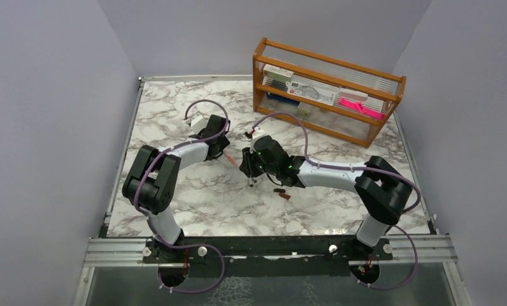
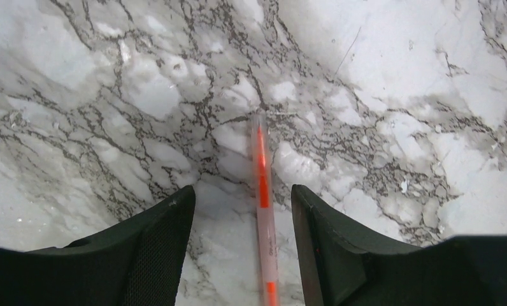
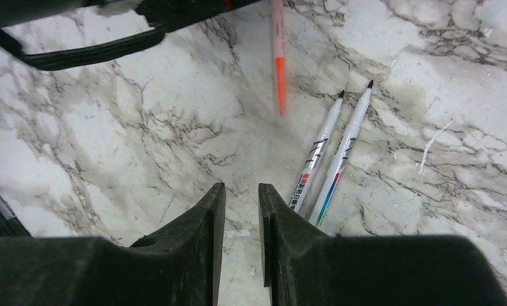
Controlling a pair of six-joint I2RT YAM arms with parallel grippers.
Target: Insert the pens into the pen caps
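Observation:
The translucent orange-red pen (image 2: 262, 191) lies flat on the marble between the fingers of my left gripper (image 2: 243, 199), which is open around it and not touching it. The pen also shows in the right wrist view (image 3: 278, 57) and from the top (image 1: 229, 160). Two silvery-grey pens (image 3: 319, 150) (image 3: 344, 150) lie side by side, dark tips pointing away, just right of my right gripper (image 3: 242, 189). Its fingers are only slightly apart and hold nothing. The black cap (image 1: 278, 190) and the dark red cap (image 1: 285, 196) lie beside the right forearm.
A wooden rack (image 1: 330, 64) stands at the back right and holds boxes and a bright pink strip (image 1: 360, 107). The two grippers (image 1: 224, 152) (image 1: 247, 164) are close together mid-table. Grey walls close in the table (image 1: 193, 204) on the left, back and right.

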